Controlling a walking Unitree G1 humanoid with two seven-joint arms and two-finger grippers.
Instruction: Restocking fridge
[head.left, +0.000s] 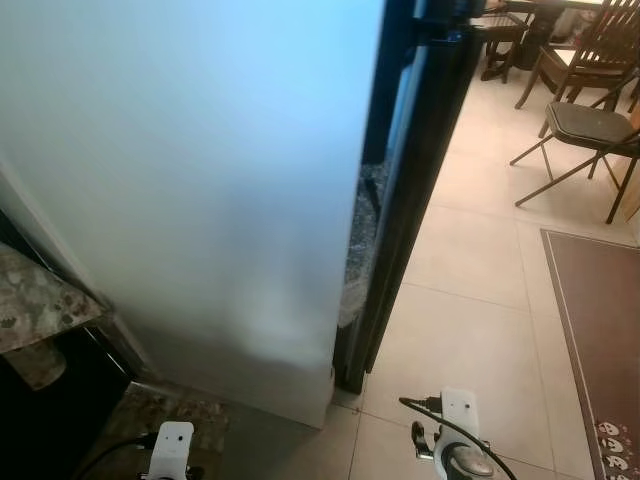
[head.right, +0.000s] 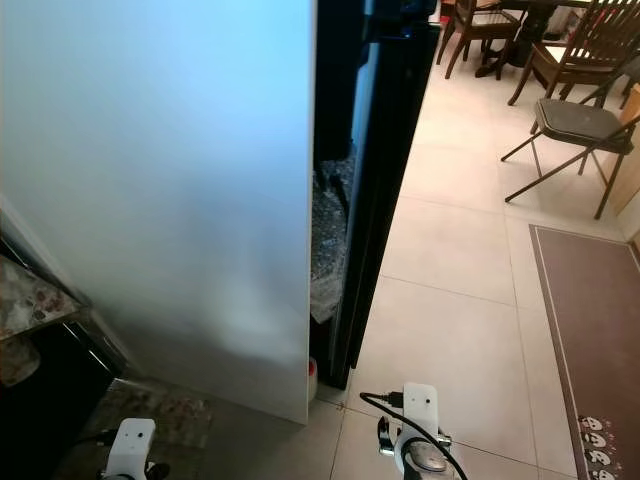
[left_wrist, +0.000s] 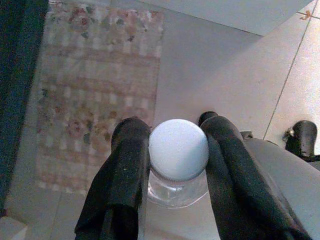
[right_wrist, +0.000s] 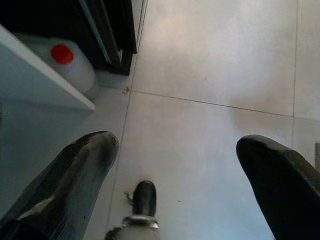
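Far left, a marbled worktop (head.left: 40, 300) edge, w/ a patterned floor mat (left_wrist: 95, 95) below. The left claw (left_wrist: 172, 165) hangs low over that mat, its two black fingers (left_wrist: 125, 175) pinching a clear bottle (left_wrist: 177, 187) w/ white cap (left_wrist: 178, 149), cap sitting right btwn the fingertips. Centre: the pale fridge door (head.left: 200, 180), dark fridge body (head.left: 400, 200) just beside it. A red-capped white jug (right_wrist: 70, 62) sits at the fridge foot. The right claw (right_wrist: 180, 150) is spread wide over bare tile floor (right_wrist: 210, 75), holding nothing. Far right: folding chair (head.left: 585, 135), brown rug (head.left: 600, 330).
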